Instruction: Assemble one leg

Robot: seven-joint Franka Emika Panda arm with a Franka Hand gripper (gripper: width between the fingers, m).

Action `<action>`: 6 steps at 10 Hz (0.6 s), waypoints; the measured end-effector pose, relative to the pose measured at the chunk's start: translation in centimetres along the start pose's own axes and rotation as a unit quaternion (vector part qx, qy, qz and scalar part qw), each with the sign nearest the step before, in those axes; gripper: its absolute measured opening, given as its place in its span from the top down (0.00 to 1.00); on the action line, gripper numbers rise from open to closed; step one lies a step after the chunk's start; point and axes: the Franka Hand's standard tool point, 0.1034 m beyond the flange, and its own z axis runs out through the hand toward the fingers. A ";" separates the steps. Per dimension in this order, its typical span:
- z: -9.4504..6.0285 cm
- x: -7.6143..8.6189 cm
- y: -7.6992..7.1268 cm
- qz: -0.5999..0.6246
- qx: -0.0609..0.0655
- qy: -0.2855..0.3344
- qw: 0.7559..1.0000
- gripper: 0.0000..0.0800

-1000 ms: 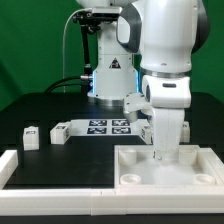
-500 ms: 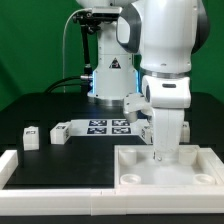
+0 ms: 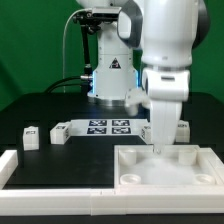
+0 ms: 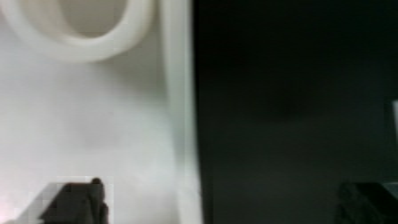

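Note:
Two small white legs with black tags lie on the dark table at the exterior view's left, one (image 3: 31, 137) beside the other (image 3: 60, 131). My gripper (image 3: 160, 147) is far from them, low over the back edge of the large white tray-like top (image 3: 200, 160). In the wrist view the gripper (image 4: 217, 205) is open and empty. One dark fingertip (image 4: 71, 203) is over the white top (image 4: 89, 120) and the other is over the dark table, so the jaws stand on either side of the top's edge. A round corner hole (image 4: 98, 28) shows ahead.
The marker board (image 3: 108, 126) lies behind the top, at the foot of the arm's base. A white rail (image 3: 50, 177) runs along the front and left of the table. Another white part (image 3: 184, 127) shows at the right behind my arm.
My wrist has risen slightly over the top's back edge. The legs and the top have not moved.

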 end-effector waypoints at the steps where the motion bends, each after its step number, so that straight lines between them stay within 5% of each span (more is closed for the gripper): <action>1: -0.7 0.2 -0.5 0.006 -0.004 0.000 1.000 0.19; 6: -1.1 0.1 -1.0 0.075 -0.005 0.000 0.997 0.19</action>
